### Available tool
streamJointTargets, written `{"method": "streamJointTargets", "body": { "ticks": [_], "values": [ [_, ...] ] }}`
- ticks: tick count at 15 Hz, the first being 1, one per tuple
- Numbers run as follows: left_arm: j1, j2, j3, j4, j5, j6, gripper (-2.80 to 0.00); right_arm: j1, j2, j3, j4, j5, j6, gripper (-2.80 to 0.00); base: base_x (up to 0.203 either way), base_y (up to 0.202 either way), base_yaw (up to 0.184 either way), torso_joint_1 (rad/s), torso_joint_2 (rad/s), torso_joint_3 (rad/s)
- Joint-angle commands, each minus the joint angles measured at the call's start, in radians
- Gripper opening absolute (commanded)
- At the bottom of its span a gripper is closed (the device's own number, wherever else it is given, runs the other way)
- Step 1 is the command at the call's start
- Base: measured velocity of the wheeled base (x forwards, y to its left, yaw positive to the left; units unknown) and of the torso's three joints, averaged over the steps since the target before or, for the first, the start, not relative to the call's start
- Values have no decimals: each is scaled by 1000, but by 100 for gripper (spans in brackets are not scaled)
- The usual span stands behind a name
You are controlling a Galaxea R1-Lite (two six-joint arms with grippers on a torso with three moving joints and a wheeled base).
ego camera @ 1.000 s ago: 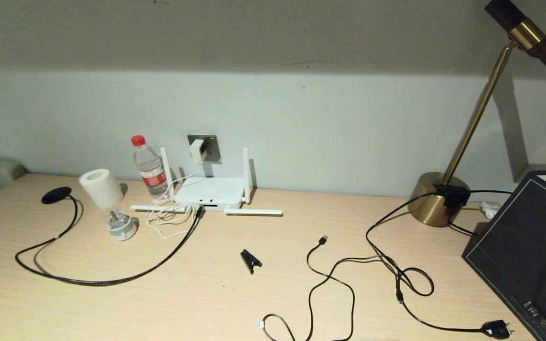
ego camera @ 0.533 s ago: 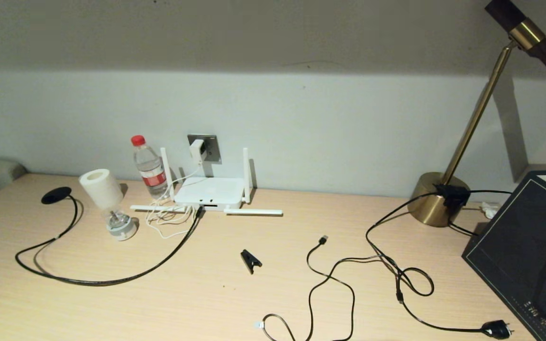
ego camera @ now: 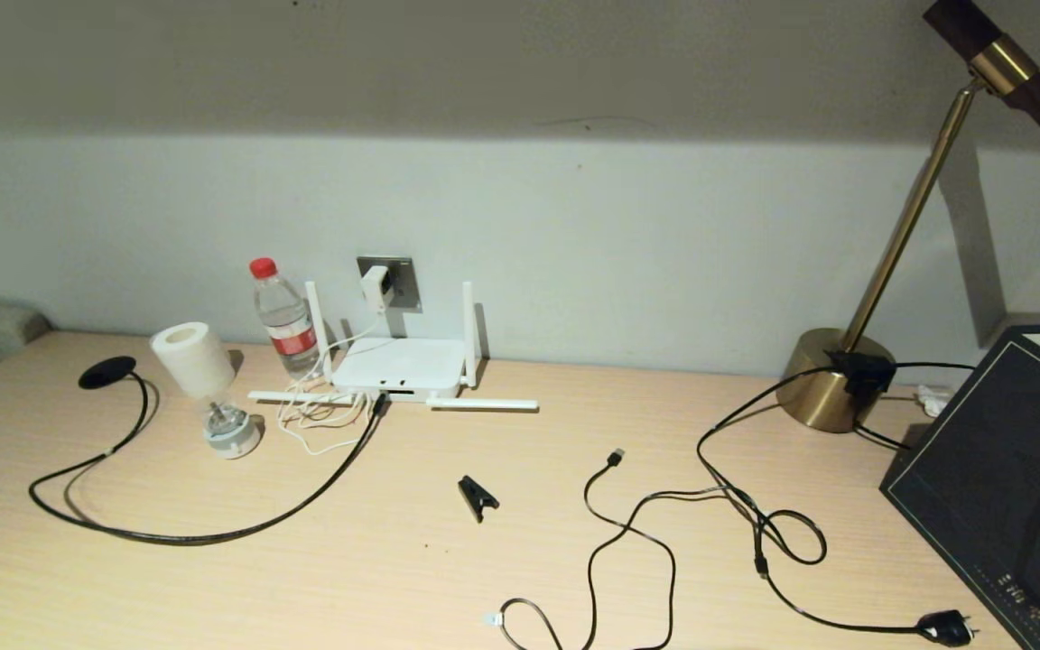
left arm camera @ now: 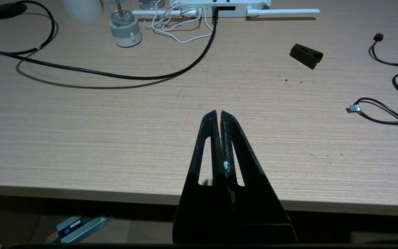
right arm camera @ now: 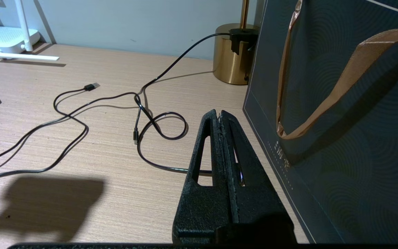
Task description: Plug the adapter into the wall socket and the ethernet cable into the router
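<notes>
The white adapter (ego camera: 376, 285) sits plugged in the grey wall socket (ego camera: 403, 282), its thin white cord hanging down to the white router (ego camera: 400, 366) on the desk below. The thick black ethernet cable (ego camera: 213, 534) runs from its round black end at the left in a long curve into a port on the router's front edge (left arm camera: 215, 15). My left gripper (left arm camera: 218, 112) hangs shut and empty over the desk's near edge, far from the router. My right gripper (right arm camera: 219, 112) is shut and empty beside the dark bag. Neither gripper shows in the head view.
A water bottle (ego camera: 284, 316), a toilet roll (ego camera: 190, 358) and a small grey-based jar (ego camera: 231, 431) stand left of the router. A black clip (ego camera: 477, 496) and thin black cables (ego camera: 628, 533) lie mid-desk. A brass lamp (ego camera: 834, 377) and a dark gift bag (ego camera: 998, 478) are at the right.
Nothing has visibly moved in the head view; the plugs, cables and router stay as they were.
</notes>
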Motion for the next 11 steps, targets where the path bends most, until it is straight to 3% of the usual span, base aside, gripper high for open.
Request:
{"method": "streamJointTargets", "body": {
  "ticks": [1,11],
  "values": [
    [-1,3,0,0,0,1,-280,0,2,35,-1,2,-1,-280,0,0,0,0,0,0],
    [0,3,0,-1,0,-1,-280,0,2,35,-3,-18,20,-280,0,0,0,0,0,0]
  ]
}}
